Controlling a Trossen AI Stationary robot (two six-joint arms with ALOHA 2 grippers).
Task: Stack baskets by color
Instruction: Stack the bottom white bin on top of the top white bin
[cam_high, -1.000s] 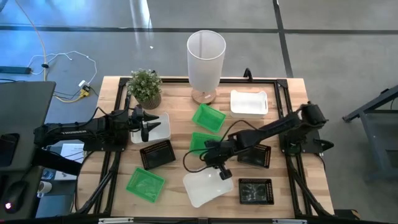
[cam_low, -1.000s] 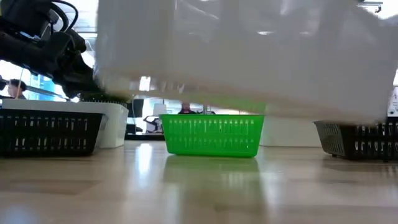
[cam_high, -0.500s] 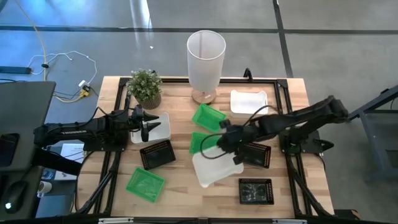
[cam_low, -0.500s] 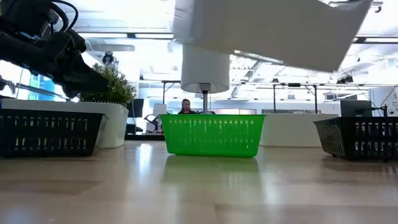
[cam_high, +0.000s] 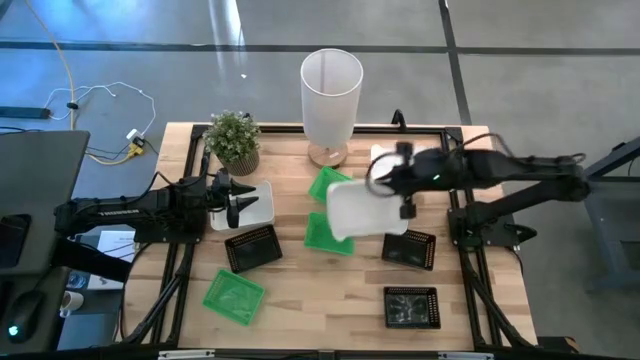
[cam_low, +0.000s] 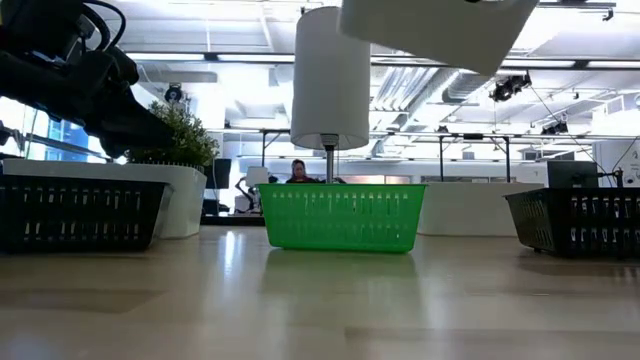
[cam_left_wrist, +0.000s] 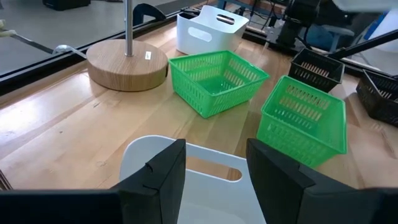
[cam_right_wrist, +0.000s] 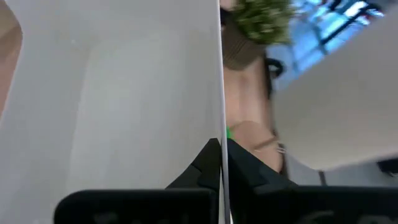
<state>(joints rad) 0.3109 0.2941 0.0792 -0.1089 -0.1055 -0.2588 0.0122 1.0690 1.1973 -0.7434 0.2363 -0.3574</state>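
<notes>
My right gripper (cam_high: 398, 205) is shut on a white basket (cam_high: 362, 210), carried high over the table's middle; the low view shows this basket (cam_low: 440, 30) well above the tabletop. Another white basket (cam_high: 405, 165) sits on its base at the far right. My left gripper (cam_left_wrist: 214, 177) stands open over a third white basket (cam_left_wrist: 199, 186) at the left and does not touch it. Green baskets (cam_high: 335, 187) (cam_high: 322, 235) (cam_high: 233, 296) and black baskets (cam_high: 253, 247) (cam_high: 410, 250) (cam_high: 411, 307) stand on the table. My right gripper pinches the rim of one wall (cam_right_wrist: 222, 106) of the white basket, one finger inside the basket and one outside. The fingers come from the table's right side, slanting down. The basket is lifted clear of the table and hangs tilted from the gripper.
A lamp with a tall white shade (cam_high: 331, 88) on a wooden foot (cam_high: 327, 155) stands at the far edge, with a potted plant (cam_high: 235, 140) at the far left. Bare wood shows along the near edge between the green basket and the black basket.
My right gripper has risen and swung from the near middle of the table toward the far right, tipping up as it went. The white basket went with it, lifted from low over the table's near part to high above the middle.
</notes>
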